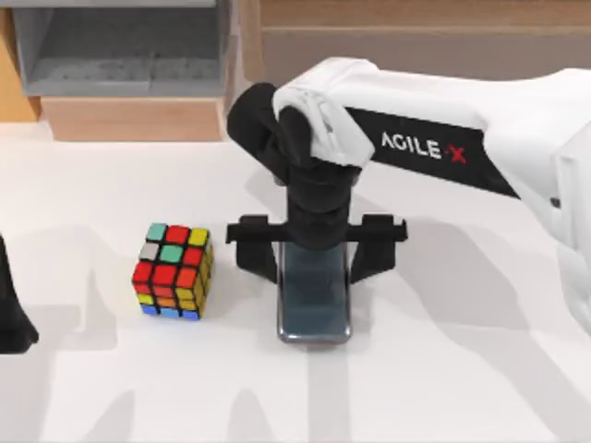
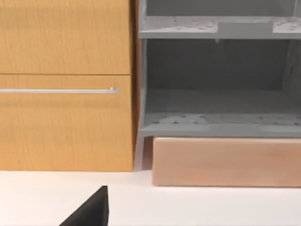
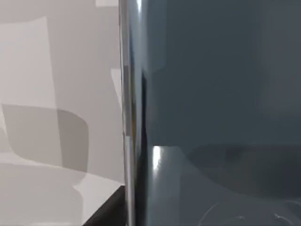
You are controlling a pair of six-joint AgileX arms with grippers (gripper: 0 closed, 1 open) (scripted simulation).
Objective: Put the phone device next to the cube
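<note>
Spreading pale and white across the top view, the table (image 1: 443, 388) carries soft grey shadows of the arms, and along its far edge stand a grey shelf unit (image 1: 120, 51) at the left, a light wooden block (image 1: 134, 118) in front of it, and a wooden cabinet front (image 1: 416, 28) further right. Near the middle of the table the phone device (image 1: 314, 309) lies flat, its long side running from far to near, glossy dark screen up and thin silvery rim showing at the near end. My right gripper (image 1: 316, 247) hangs straight above the phone's far half, its two black fingers spread wide to either side of the phone's long edges, and whether they touch it I cannot tell. The cube (image 1: 173, 271) sits to the left of the phone, near it but apart, with a strip of bare table between them. My left arm is parked at the table's left edge, a dark part of it (image 1: 11, 305) just visible. From the left wrist view the room reads more plainly: an orange-brown cabinet (image 2: 66, 84) with a slim metal handle (image 2: 59, 91), the grey shelves (image 2: 216, 84) beside it, and one black fingertip (image 2: 91, 212) low in the picture. From the right wrist view the phone's screen (image 3: 216, 94) and bright rim (image 3: 126, 94) lie very close, table beside them
</note>
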